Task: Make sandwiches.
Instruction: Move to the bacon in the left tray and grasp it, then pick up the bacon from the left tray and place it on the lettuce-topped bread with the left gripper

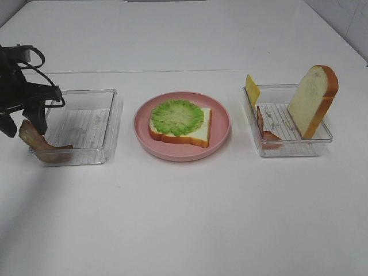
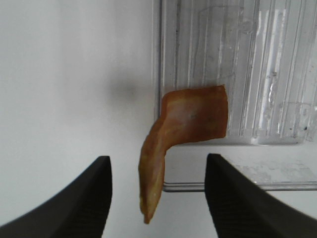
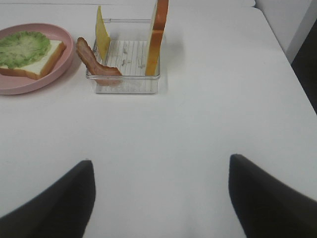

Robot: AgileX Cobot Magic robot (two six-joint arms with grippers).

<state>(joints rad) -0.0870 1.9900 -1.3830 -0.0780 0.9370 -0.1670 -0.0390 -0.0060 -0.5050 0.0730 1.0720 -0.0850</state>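
A white bread slice [image 1: 192,133] topped with green lettuce [image 1: 177,117] lies on the pink plate [image 1: 221,135]. An orange-brown bacon strip [image 1: 43,146] hangs over the near left corner of the left clear tray [image 1: 86,129]. It also shows in the left wrist view [image 2: 190,119], with its lower end between the fingers. My left gripper [image 1: 25,123] [image 2: 158,198] is open just above it. The right tray [image 1: 290,146] holds a yellow cheese square [image 1: 252,89], a bacon strip [image 1: 265,131] and an upright bread slice [image 1: 313,98]. My right gripper [image 3: 158,198] is open over bare table.
The right wrist view shows the right tray [image 3: 124,84] and the pink plate [image 3: 20,84] far ahead of the right gripper. The white table's right edge [image 3: 277,49] is near that tray. The right arm is out of the high view.
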